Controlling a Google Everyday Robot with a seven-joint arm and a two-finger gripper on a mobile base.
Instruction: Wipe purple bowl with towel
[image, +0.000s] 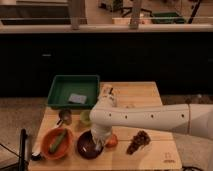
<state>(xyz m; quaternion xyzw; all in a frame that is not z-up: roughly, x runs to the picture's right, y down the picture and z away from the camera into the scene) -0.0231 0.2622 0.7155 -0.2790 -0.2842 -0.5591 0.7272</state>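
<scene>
The purple bowl (88, 147) is round, dark and glossy, and sits near the front edge of the wooden table (145, 100). It is just right of the orange bowl (56, 144). My white arm reaches in from the right and bends down. The gripper (98, 141) hangs over the right part of the purple bowl, at or just inside its rim. Something pale shows at the gripper's tip; I cannot tell whether it is the towel. A small grey-blue piece (77, 98) lies in the green tray (60, 90).
The orange bowl holds a green item. A pale-green cup (85, 118) and a small dark object (64, 116) stand behind the bowls. A red round thing (112, 142) and a dark bunch (139, 142) lie right of the purple bowl. A black post (22, 146) stands at the left edge.
</scene>
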